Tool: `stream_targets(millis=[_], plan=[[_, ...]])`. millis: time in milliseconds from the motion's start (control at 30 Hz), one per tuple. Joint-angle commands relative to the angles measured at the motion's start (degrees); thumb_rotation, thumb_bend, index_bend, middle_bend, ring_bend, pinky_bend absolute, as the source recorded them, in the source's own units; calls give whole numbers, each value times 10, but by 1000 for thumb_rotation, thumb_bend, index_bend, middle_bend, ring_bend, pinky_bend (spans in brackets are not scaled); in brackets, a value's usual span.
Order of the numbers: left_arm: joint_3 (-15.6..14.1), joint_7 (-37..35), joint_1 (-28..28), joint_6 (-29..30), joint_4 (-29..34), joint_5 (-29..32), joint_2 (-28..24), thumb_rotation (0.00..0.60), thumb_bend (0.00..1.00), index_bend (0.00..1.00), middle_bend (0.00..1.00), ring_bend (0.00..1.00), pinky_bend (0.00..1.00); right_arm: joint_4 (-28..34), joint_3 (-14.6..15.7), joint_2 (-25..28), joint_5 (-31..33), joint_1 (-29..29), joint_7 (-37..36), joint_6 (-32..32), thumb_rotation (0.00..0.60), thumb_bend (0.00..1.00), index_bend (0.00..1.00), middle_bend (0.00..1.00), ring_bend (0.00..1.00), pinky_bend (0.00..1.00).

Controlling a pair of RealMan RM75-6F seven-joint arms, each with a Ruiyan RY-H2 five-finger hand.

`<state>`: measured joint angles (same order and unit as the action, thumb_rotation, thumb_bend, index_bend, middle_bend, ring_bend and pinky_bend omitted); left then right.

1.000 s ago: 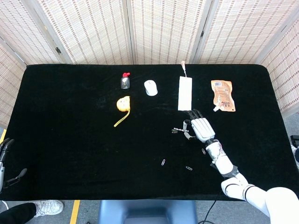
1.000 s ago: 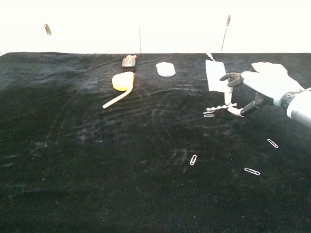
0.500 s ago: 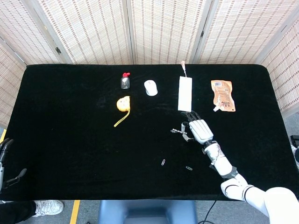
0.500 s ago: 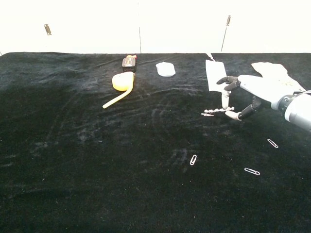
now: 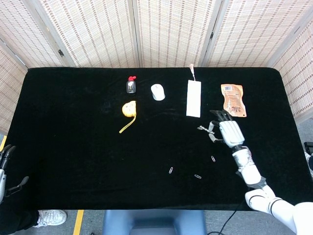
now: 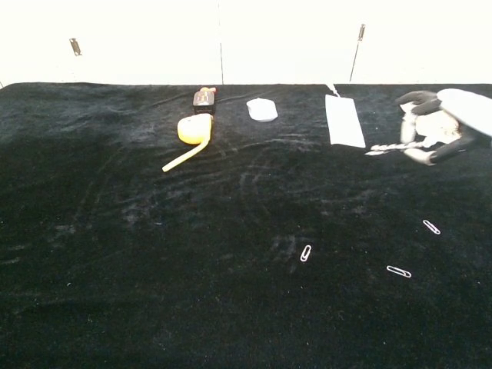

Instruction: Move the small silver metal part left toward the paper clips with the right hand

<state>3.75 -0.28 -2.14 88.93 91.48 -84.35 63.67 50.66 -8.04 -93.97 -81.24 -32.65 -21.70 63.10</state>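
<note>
The small silver metal part [image 5: 203, 129] is a thin twisted rod, pinched at its right end by my right hand [image 5: 229, 133]. In the chest view the part [image 6: 388, 147] sticks out leftward from that hand [image 6: 446, 123], which looks raised off the black cloth at the far right, right of the white strip. Three paper clips lie lower on the cloth: one at centre [image 6: 306, 252], one to its right [image 6: 398, 271], one further right [image 6: 431, 227]. In the head view the clips [image 5: 170, 170] sit below and left of the hand. My left hand [image 5: 7, 169] hangs off the table's left edge, holding nothing.
A white paper strip [image 5: 193, 98], an orange sachet [image 5: 233, 100], a white oval object [image 5: 157, 91], a yellow tape measure [image 5: 128, 110] and a small red-capped bottle [image 5: 131, 85] lie along the back of the black table [image 5: 73, 147].
My right hand has carried the silver part rightward and up, away from the centre. The paper clip that lay beside the part no longer shows on the cloth. The left hand has not moved.
</note>
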Motion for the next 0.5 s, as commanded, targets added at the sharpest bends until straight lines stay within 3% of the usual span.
stream_targets(millis=[33, 233, 500], plan=[[0, 8, -3, -6, 1, 2, 3, 600, 284, 10, 85, 130, 64, -3, 5, 15, 1, 24, -18, 22, 600, 391, 761, 139, 85, 0], [1, 27, -10, -18, 3, 7, 8, 600, 284, 10, 85, 130, 64, -36, 21, 22, 1, 73, -17, 66, 600, 391, 761, 139, 86, 0], [1, 41, -16, -29, 5, 12, 11, 600, 284, 10, 85, 130, 64, -100, 29, -3, 0, 98, -62, 68, 600, 390, 761, 139, 84, 0]])
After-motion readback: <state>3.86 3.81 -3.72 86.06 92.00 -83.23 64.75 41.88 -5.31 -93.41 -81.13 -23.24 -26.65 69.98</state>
